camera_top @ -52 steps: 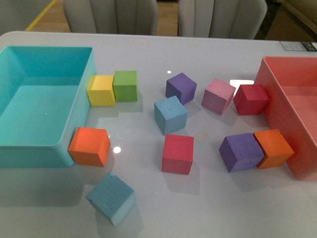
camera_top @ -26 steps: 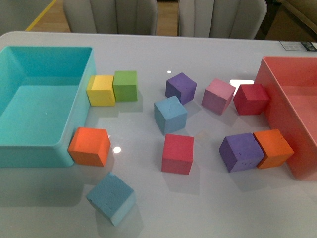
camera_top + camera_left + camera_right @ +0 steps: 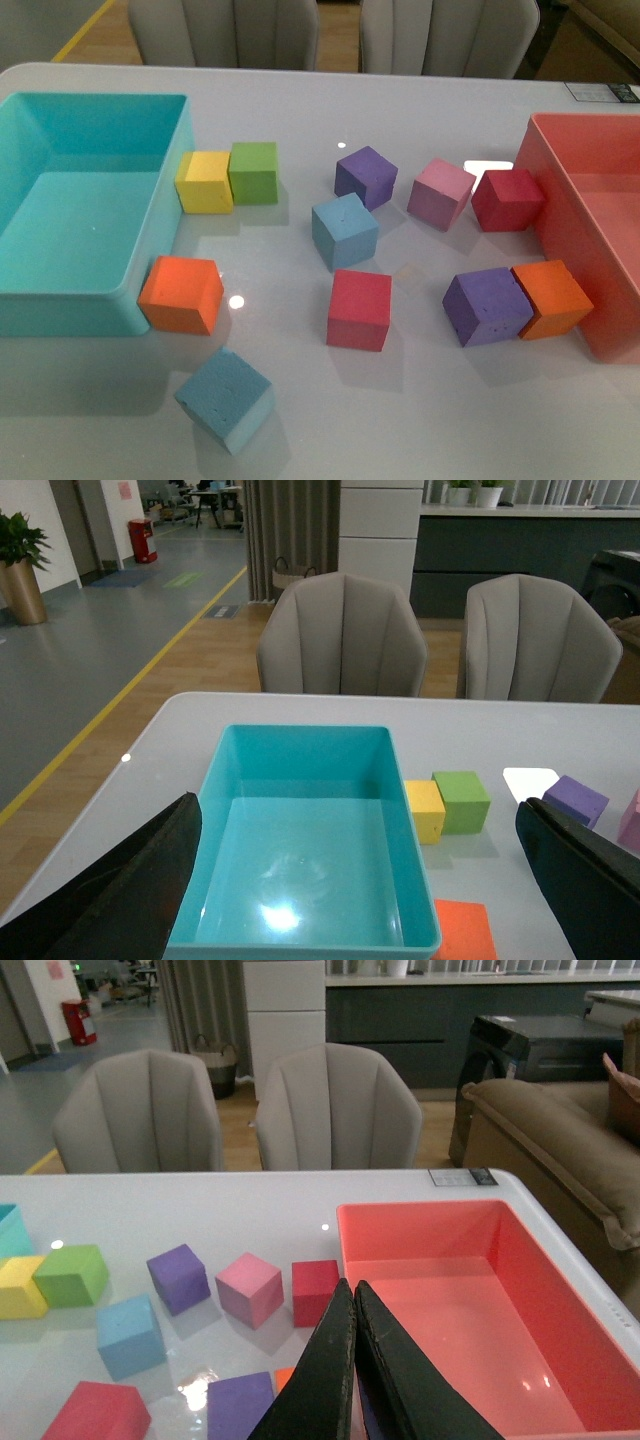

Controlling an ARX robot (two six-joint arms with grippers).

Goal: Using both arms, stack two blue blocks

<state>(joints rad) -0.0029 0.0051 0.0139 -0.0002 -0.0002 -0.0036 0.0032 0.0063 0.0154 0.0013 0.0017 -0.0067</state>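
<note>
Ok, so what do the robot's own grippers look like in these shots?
They show only in the wrist views. The left gripper has plain matte black jaws, broad wedges that narrow toward the tips. The right gripper has the same black, its jaws long and tapering to points. No cables or markings show, and the front view shows neither arm.
</note>
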